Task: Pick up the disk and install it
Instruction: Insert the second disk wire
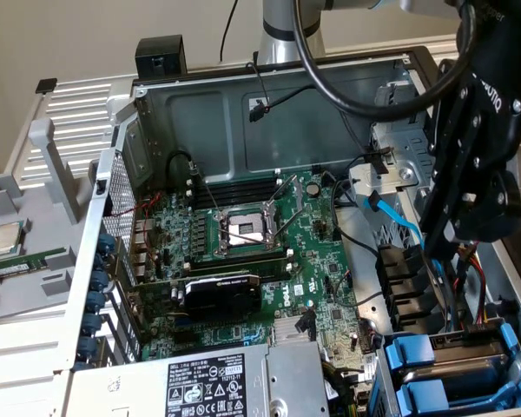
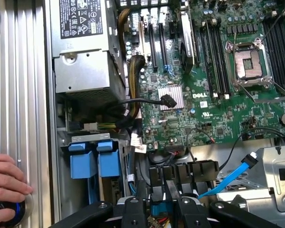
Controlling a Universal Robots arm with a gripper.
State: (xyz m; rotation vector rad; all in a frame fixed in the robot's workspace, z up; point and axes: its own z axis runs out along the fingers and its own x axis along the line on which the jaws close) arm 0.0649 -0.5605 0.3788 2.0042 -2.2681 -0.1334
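A plain beige wall stands behind a pale ribbed work surface that carries an open computer case. Inside lie the green motherboard and a labelled power supply. The black gripper hangs over the drive cage, fingers apart and holding nothing. Two blue-framed drives sit side by side in the corner bay; which is the task's cannot be told. A person's hand rests on the ribbed surface.
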